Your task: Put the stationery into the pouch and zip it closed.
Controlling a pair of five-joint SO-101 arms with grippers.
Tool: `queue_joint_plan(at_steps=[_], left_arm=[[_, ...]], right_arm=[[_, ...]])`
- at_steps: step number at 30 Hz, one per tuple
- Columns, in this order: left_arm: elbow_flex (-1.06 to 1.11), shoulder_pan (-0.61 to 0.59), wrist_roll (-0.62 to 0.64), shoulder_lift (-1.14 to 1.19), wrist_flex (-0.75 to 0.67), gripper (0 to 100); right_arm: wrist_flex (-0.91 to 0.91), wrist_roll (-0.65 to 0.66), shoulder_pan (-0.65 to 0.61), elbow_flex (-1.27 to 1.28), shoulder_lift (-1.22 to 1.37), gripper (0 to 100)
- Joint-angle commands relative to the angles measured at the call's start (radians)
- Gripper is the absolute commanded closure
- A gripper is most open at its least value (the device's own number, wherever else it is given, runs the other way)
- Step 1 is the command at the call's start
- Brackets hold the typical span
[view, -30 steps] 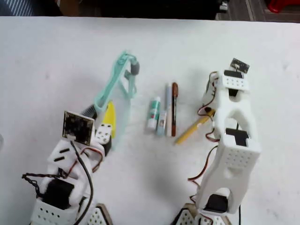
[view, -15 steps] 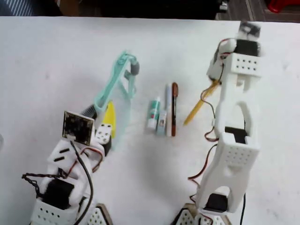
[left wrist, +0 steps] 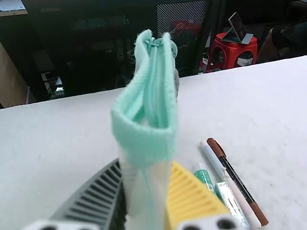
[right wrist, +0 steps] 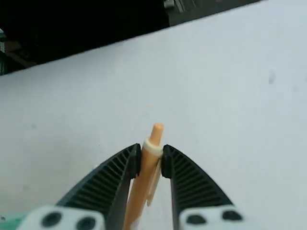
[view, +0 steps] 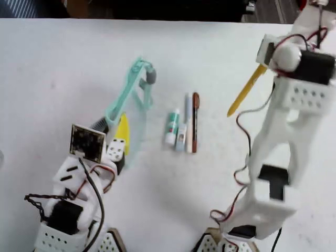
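A mint-green pouch (view: 129, 94) with a clear lower part is held up off the table, its near end pinched in my left gripper (view: 116, 126), which is shut on it. In the left wrist view the pouch (left wrist: 148, 115) rises between the grey and yellow fingers (left wrist: 189, 199). My right gripper (view: 265, 58) is shut on an orange pen (view: 244, 92), lifted above the table at the right. The pen (right wrist: 146, 177) is clamped between black fingers in the right wrist view. A white pen, a brown pen (view: 195, 122) and two small tubes (view: 171, 126) lie side by side mid-table.
The white table (view: 63, 58) has open room at the far left and along the back. The back edge meets a dark floor area. The arm bases stand at the front edge.
My right arm has lifted the orange pen off the table and carried it up and to the right. The left arm and the pouch have not moved.
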Motion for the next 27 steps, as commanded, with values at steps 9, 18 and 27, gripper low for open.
queue_joint_plan(at_steps=[9,18,27], left_arm=[[0.011,-0.007,0.015,-0.004,0.035,98],[0.009,-0.001,0.015,-0.004,0.037,98],[0.003,-0.001,0.023,-0.004,0.072,85]], right_arm=[[0.028,0.146,-0.237,0.259,-0.581,98.1],[-0.12,0.29,-0.544,0.264,-0.895,98.1],[-0.302,0.285,-0.656,0.322,-0.863,98.1]])
